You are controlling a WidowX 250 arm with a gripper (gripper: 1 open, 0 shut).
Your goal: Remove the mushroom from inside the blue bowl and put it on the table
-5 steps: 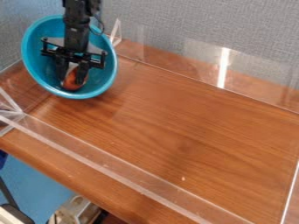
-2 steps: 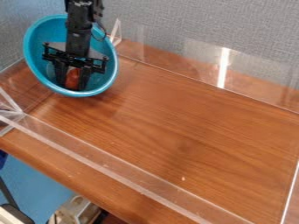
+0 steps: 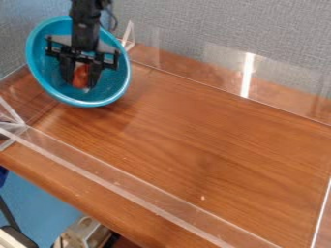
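Note:
The blue bowl (image 3: 46,79) stands at the table's far left corner, its glossy inside facing the camera. My gripper (image 3: 84,74) reaches down into it from above, black fingers either side of the mushroom (image 3: 85,76). The mushroom's reddish-brown cap shows between the fingers and the fingers look closed on it. It hangs just above the bowl's floor. Its stem is hidden. The table (image 3: 195,136) is glossy reddish-brown wood grain and stretches out to the right and front.
Low clear acrylic walls (image 3: 246,73) edge the tabletop, with a front wall (image 3: 116,179) along the near side. A grey wall stands behind. The bowl sits close to the left acrylic corner.
The gripper has risen a little inside the bowl, and the mushroom has come up with it between the fingers. The bowl has stayed in place.

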